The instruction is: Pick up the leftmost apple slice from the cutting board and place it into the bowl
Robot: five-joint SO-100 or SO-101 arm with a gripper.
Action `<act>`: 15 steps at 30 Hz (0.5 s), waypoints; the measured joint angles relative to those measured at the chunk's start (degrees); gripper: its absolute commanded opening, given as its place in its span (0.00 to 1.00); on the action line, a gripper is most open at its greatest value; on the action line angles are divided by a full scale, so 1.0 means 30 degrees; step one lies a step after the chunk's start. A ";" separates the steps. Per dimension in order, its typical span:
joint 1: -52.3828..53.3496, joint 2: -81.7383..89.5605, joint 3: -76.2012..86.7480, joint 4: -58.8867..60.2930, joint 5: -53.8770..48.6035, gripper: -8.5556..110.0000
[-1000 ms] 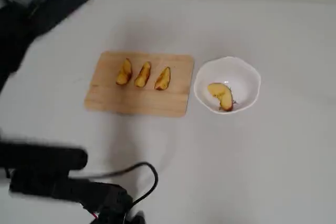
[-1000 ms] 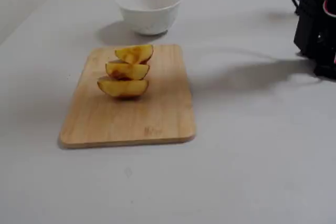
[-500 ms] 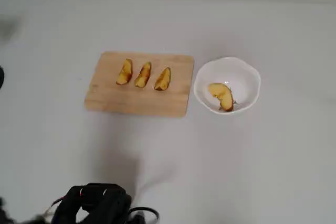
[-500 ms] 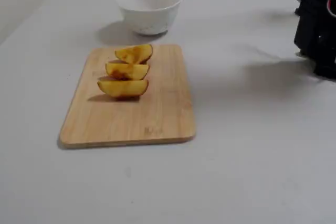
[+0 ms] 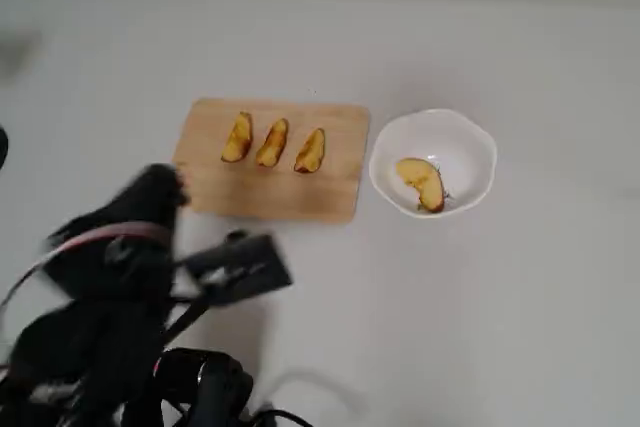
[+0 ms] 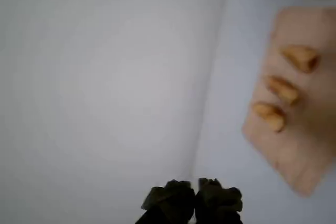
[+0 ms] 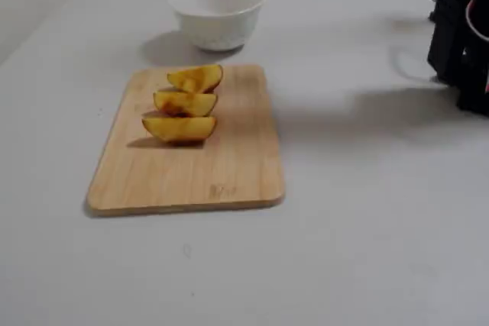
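White table [image 7: 367, 211] carries the cutting board [image 7: 229, 173].

- In the overhead view, the cutting board [image 5: 268, 159] is set just left of the bowl [image 5: 470, 147].
- 3 slices [image 5: 273, 142] are lined up on the board.
- 1 apple slice [image 5: 421, 183] is lying in the bowl.

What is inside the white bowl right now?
In the overhead view the bowl holds one apple slice, lying on a small dark mark that it mostly covers. In the fixed view the bowl's wall hides the inside.
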State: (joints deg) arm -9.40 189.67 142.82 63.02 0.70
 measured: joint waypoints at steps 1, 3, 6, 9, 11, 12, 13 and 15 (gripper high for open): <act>0.0146 -0.0029 0.0908 -0.0586 -0.0088 0.07; 0.0410 0.0205 0.2109 -0.1289 -0.0234 0.07; 0.1084 -0.0029 0.6650 -0.3164 -0.0322 0.07; 0.1465 0.0000 0.9141 -0.4336 -0.0293 0.07; 0.1436 0.0059 1.0459 -0.4775 -0.0293 0.07; 0.1465 0.0088 1.0898 -0.4893 -0.0293 0.07; 0.1523 0.0088 1.1250 -0.4980 -0.0293 0.07; 0.1523 0.0059 1.1865 -0.5010 -0.0293 0.07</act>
State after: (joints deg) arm -4.83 189.84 178.42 47.99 -0.18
